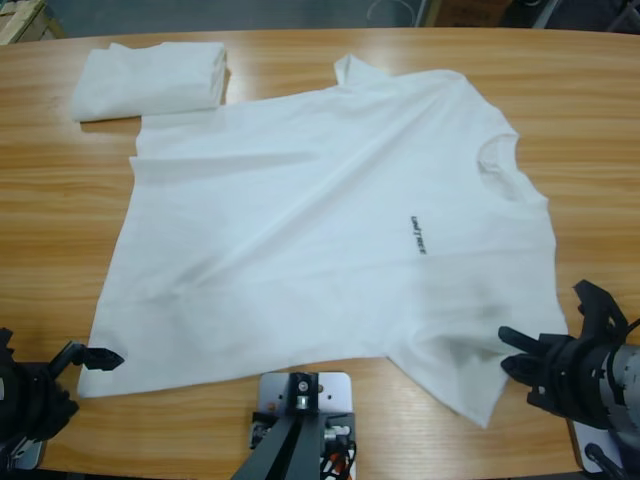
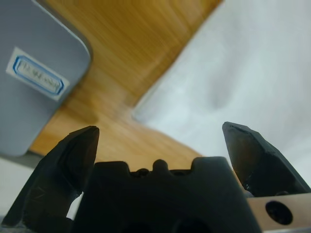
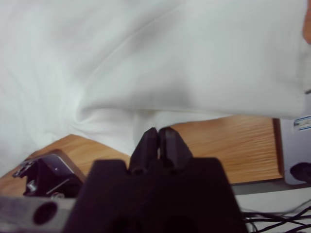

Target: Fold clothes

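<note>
T-shirt [image 1: 320, 230] spread flat; left gripper [image 2: 160, 138] agape at hem corner

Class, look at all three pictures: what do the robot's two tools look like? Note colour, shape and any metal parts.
Both are matt black. The left tool has two thick wedge-shaped jaws on a blocky body, beside a silver plate with a dark hole. The right tool has slim tapered jaws, and a silver-grey wrist in the high view.

Both grippers carry matte black jaws with angular, faceted tips — left gripper [image 2: 160, 141], right gripper [image 3: 158, 138]. Black moulded bodies; silver-grey metal plate beside each (one dark round screw hole apiece). Right arm [image 1: 625, 385] casing silver-grey.
</note>
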Robot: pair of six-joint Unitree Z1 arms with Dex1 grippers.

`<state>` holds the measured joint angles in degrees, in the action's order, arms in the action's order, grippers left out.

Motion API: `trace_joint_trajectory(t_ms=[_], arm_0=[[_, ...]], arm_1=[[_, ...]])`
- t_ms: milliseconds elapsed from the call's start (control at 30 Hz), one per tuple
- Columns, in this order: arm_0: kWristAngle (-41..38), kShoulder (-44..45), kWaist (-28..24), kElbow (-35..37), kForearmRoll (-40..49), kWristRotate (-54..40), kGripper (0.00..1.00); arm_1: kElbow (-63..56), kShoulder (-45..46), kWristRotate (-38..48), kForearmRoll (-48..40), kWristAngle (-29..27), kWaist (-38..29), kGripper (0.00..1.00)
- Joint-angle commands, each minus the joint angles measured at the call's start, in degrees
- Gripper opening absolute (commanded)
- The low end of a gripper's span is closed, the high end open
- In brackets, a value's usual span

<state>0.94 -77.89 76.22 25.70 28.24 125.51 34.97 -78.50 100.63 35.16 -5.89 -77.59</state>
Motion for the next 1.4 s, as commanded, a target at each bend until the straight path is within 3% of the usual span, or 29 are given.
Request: trace_joint_trajectory(t_ms=[33, 233, 300, 367, 1033, 1133, 1400], arm_0=[[7.0, -1.7, 1.2, -6.6, -8.0, 0.2, 0.494], [6.7, -0.9, 1.2, -7.0, -8.8, -0.5, 0.423], [6.5, -0.3, 1.2, -7.0, -8.7, -0.7, 0.170], [6.0, 1.1, 1.2, -7.0, -8.6, -1.2, 0.000], [3.5, 2.7, 1.2, -4.6, -5.9, -7.8, 0.000], [3.5, 4.1, 1.2, -2.7, -2.0, -8.3, 0.000], [-1.8, 7.9, 1.7, 2.2, 8.8, -7.6, 0.000]], arm_1=[[-3.0, 1.2, -0.9, -2.4, -0.1, -0.5, 0.000], [-3.2, 0.8, -0.9, -3.2, -0.1, -0.5, 0.000], [-3.3, 0.8, -0.9, -3.3, -0.1, -0.5, 0.000], [-3.5, 0.8, -0.9, -3.5, -0.1, -0.5, 0.000], [-6.0, 1.0, -0.8, -6.9, 0.3, -0.5, 0.000], [-6.1, 1.4, -0.9, -7.3, 0.2, -0.5, 0.000], [4.0, 3.8, -1.4, 8.2, 1.2, -2.7, 0.000]])
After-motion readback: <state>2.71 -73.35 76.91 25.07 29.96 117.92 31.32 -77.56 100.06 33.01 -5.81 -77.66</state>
